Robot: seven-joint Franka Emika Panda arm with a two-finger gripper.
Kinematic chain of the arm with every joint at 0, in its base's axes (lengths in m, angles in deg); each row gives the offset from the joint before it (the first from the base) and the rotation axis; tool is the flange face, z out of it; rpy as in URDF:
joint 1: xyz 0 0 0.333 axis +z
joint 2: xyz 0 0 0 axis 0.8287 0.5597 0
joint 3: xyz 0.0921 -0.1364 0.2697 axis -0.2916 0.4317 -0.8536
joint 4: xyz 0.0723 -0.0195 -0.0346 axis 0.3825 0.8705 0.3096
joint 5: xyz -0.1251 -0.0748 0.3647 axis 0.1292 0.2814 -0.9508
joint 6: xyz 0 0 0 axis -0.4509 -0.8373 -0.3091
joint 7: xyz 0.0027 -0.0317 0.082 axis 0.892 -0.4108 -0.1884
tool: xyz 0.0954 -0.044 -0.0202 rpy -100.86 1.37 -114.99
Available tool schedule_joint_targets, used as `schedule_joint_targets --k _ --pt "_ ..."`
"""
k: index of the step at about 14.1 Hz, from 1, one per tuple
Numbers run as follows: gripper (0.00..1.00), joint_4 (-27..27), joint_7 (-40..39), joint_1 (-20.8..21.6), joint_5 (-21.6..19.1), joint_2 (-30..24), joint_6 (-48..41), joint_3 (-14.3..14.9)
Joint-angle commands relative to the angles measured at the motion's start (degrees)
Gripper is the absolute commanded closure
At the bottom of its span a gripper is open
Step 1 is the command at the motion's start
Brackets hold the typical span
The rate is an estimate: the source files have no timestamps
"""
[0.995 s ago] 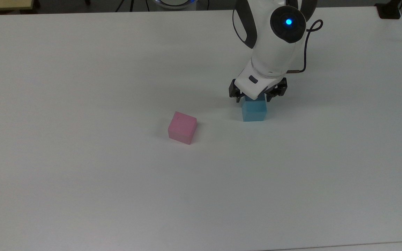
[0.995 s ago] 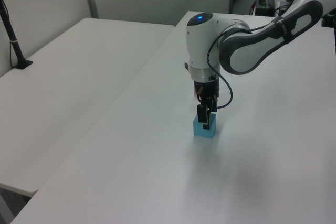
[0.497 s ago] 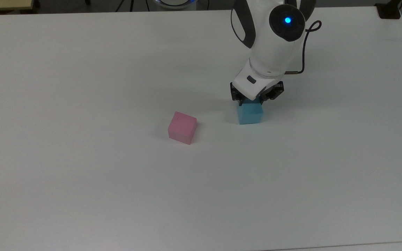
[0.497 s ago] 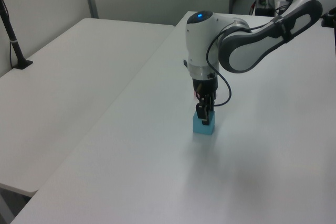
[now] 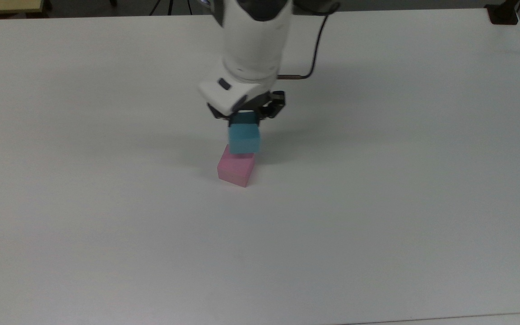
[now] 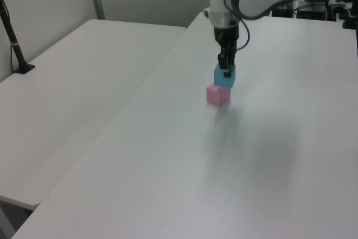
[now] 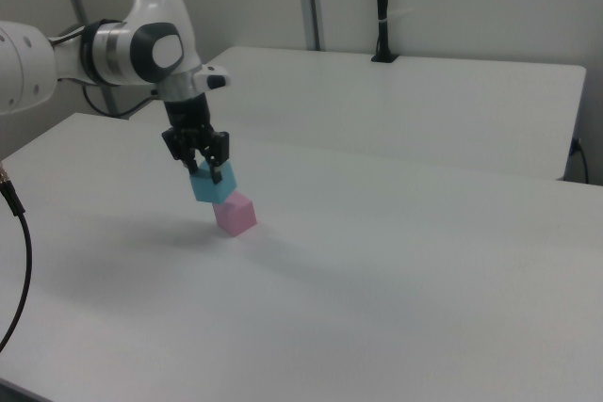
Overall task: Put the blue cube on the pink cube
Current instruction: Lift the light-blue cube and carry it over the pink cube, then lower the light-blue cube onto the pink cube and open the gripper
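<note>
Now we see: tool [image 5: 244, 118] clamped on blue cube [image 5: 244, 138] | just above pink cube [image 5: 236, 170] | white surface [image 5: 377, 203]

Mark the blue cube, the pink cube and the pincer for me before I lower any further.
blue cube [image 5: 244, 139]: top view, on its front face below the fingers.
pink cube [image 5: 236, 171]: top view, on its front face.
pincer [image 7: 205, 168]: right view, midway between the fingertips, shut on the blue cube.

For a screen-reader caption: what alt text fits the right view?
A white robot arm's gripper holds the blue cube just above the pink cube, which sits on a white table. A second white table stands behind.
</note>
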Motion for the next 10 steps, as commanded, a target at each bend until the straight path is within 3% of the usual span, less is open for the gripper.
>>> schedule_joint_targets --k 1,7,8,10 --pt "0.56 0.1 -2.1 -0.8 0.1 0.0 -0.7 1.7" --pt "0.53 0.5 -0.9 -0.8 -1.0 2.4 6.2 1.4" --pt "0.47 0.5 -0.9 -0.8 -0.9 2.5 6.5 1.4" --pt "0.17 0.9 -1.0 -0.3 -0.4 2.6 6.7 1.4"
